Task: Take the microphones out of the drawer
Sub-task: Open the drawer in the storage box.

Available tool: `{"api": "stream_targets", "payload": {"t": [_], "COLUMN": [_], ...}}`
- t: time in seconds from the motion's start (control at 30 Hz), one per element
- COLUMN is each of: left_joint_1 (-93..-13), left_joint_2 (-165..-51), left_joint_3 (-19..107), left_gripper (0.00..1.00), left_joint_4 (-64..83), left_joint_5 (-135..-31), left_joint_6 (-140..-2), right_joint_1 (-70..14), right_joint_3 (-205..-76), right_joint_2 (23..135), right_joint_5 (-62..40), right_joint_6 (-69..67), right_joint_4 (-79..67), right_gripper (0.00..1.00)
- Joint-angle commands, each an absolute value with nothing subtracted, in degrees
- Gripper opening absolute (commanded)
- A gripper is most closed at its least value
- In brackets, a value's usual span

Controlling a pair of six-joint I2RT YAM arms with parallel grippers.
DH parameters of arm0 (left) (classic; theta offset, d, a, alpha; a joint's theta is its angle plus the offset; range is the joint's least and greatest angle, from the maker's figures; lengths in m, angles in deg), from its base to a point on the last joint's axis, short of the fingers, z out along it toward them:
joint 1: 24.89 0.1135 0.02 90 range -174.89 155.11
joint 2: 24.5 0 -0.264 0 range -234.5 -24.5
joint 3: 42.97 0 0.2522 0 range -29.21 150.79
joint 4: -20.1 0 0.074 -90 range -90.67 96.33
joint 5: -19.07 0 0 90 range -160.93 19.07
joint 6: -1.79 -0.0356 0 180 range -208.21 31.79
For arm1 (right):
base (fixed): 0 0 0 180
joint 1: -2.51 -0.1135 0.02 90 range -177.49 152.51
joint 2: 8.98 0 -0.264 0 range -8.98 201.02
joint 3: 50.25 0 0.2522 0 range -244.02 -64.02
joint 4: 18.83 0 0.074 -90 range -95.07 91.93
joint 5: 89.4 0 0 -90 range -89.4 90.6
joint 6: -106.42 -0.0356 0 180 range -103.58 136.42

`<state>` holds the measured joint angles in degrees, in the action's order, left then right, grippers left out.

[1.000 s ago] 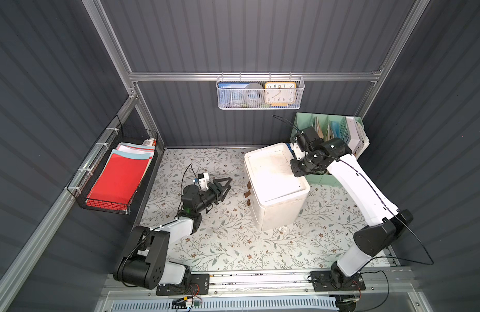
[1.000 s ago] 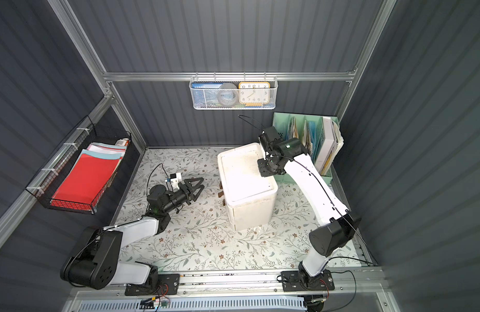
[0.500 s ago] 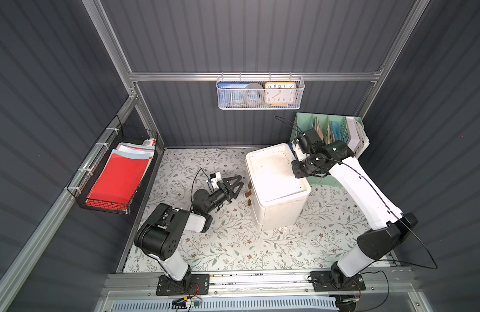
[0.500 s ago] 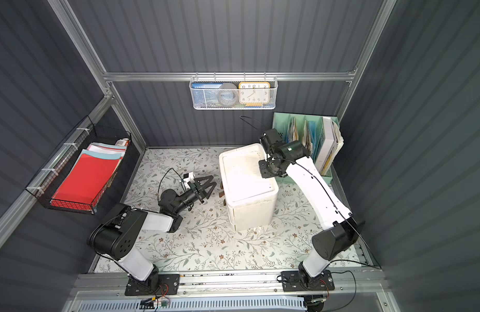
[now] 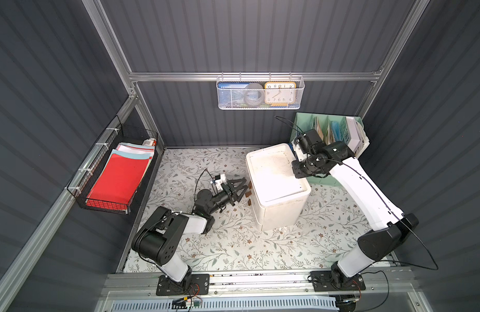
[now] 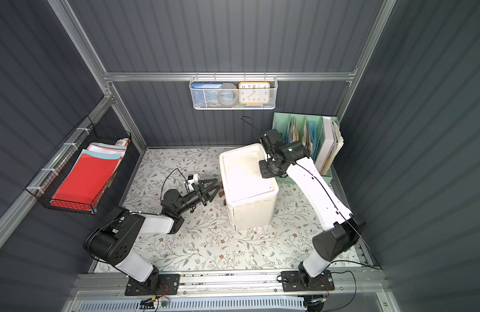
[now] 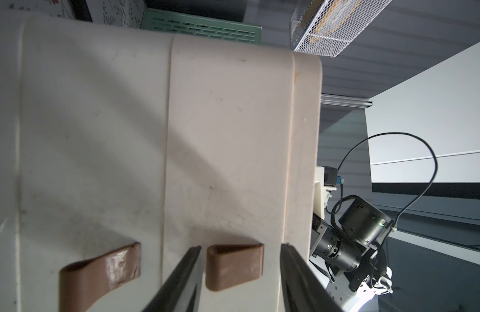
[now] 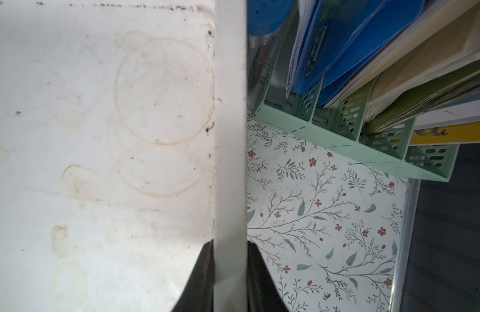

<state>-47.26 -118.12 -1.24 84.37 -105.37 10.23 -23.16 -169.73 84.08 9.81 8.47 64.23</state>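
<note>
White plastic drawer cabinet (image 5: 276, 186) stands on the floral-patterned bench (image 5: 233, 243) in both top views, drawers shut, so the microphone is hidden, presumably inside. The left gripper (image 5: 243, 187) reaches at its front; the right gripper (image 5: 298, 173) sits at the top's far edge. Left wrist view: jaws apart either side of the topmost brown loop handle (image 7: 233, 266), not yet pinching, lined up for a pull. Right wrist view: the right gripper (image 8: 229, 245) is clamped on the cabinet's raised rim (image 8: 229, 121), likely bracing it against that pull.
</note>
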Motion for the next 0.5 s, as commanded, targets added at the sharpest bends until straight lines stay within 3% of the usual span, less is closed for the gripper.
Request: {"api": "stream_targets", "payload": {"t": [0.0,0.27,0.47], "left_joint_1": [-48.1,-48.7,-48.8], "left_joint_2": [-117.9,-119.7,-121.3], "left_joint_3": [0.2,2.7,2.0], "left_gripper": [0.5,0.47,0.34], "left_joint_4": [83.8,84.9,88.3], "left_joint_5": [-106.5,-106.2,-105.9], "left_joint_6": [9.5,9.9,11.7], "right_joint_1": [-23.2,-23.2,-23.2], "right_joint_3": [-169.1,-168.7,-168.1], "right_joint_2": [82.5,82.4,82.2], "right_joint_5": [10.9,10.5,10.6], "right_joint_6": [8.5,8.3,8.2], "right_joint_4": [65.7,65.4,65.0], "right_gripper": [0.01,0.01,0.01]}}
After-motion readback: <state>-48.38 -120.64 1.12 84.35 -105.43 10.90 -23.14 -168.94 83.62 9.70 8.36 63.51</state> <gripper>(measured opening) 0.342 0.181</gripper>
